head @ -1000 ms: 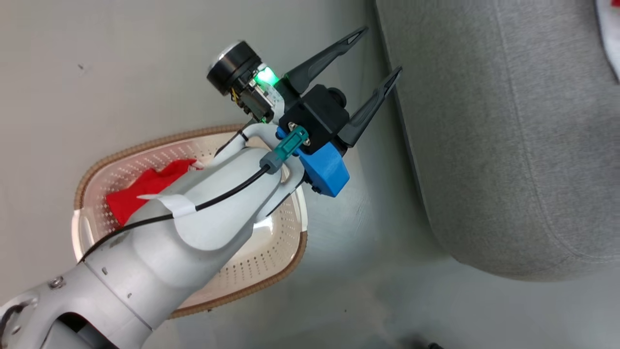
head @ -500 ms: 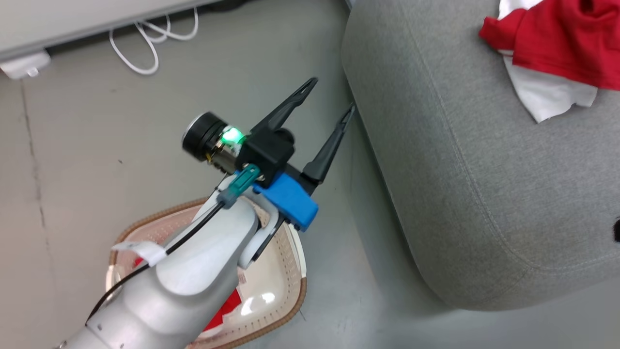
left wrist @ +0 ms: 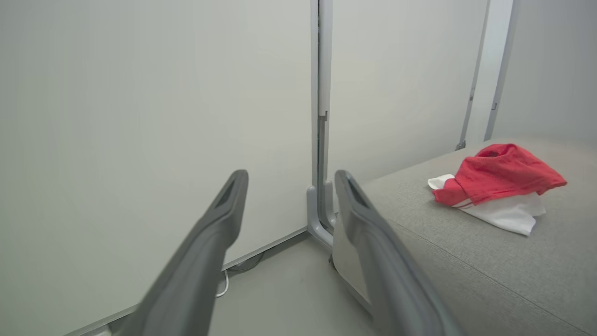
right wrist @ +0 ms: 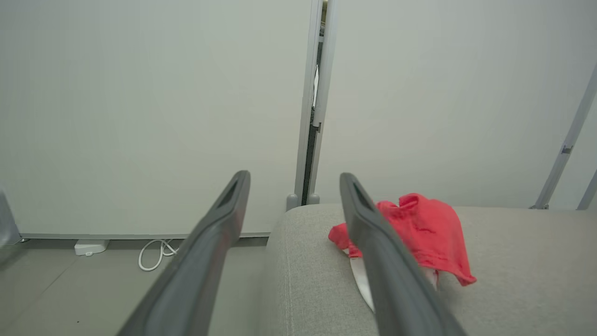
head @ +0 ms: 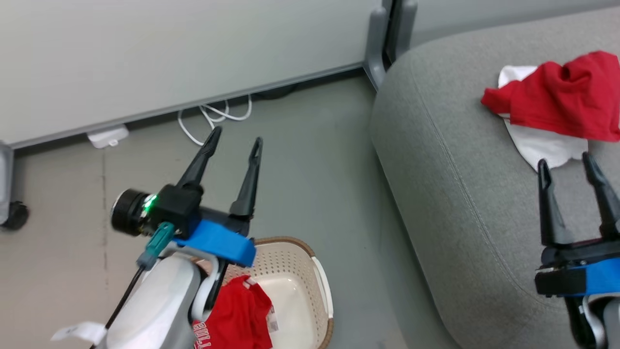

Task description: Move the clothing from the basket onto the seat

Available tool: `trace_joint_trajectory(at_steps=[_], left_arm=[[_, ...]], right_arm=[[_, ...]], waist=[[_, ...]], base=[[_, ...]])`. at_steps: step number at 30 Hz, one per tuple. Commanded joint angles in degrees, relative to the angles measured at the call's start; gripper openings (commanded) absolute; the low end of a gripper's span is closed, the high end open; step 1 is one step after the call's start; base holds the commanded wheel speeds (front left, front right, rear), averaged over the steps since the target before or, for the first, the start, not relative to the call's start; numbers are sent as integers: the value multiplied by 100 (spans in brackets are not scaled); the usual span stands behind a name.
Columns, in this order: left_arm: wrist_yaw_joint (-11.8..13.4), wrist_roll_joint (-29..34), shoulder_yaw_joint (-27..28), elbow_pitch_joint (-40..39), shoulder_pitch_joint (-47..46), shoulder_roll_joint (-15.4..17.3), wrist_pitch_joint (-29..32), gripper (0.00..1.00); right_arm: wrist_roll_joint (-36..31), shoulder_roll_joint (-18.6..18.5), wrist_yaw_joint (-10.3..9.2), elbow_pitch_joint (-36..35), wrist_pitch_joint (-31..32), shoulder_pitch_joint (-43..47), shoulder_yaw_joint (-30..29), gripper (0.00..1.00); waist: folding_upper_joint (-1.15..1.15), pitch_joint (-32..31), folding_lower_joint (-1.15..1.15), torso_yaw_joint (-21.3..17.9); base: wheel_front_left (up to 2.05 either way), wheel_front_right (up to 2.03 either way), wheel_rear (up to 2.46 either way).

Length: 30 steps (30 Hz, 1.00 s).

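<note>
- Our left pincer [head: 237, 136] stands released, its two fingers spread and empty, pointing up the head view toward the wall [head: 145, 58]; our right pincer [head: 565, 162] is likewise spread and empty, held over the seat [head: 460, 203]
- The red garment [head: 237, 315] left to move lies crumpled in the basket [head: 286, 257], white lettering showing; another red and white garment [head: 557, 97] already rests on the seat, just beyond the right fingertips
- The relation that matters: the basket garment lies behind and below the left fingertips, beside the left wrist, so those fingers point away from it; we judge the left arm much the nearer, the right being well apart across the floor [head: 315, 169]
- The heap shows no clear long axis; the pale forearm [head: 155, 310] hides part of it
- We judge that the next move calls for tipping the left pincer down and back into the basket
</note>
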Motion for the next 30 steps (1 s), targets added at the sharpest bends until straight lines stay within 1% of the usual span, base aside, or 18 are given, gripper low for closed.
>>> trace_joint_trajectory(at_steps=[1, 9, 13, 23, 30], left_arm=[[-16, 102, 213, -107, 228, 5, -21, 100], [-192, 538, 1259, -523, 1218, -151, -19, 100], [-372, 726, 1704, -694, 1677, -325, -19, 100], [-749, 1192, 2514, -779, 2412, -756, -20, 100], [-881, 1356, 2761, -770, 2519, -926, -19, 100]], right_arm=[[-37, 81, 2, -59, -3, 150, 49, 100], [-149, 349, 3, -163, -3, 446, 335, 100], [-226, 418, 3, -157, -3, 555, 498, 100], [-348, 639, 3, -85, -3, 747, 618, 100], [-416, 761, 3, 34, -3, 839, 503, 100]], waist=[[0, -255, 1, 236], [0, -587, 1, 589], [0, -715, 1, 720], [0, -897, 1, 1027], [0, -949, 1, 1162]], base=[[0, 0, 0], [0, 0, 0], [0, 0, 0], [0, 0, 0], [0, 0, 0]])
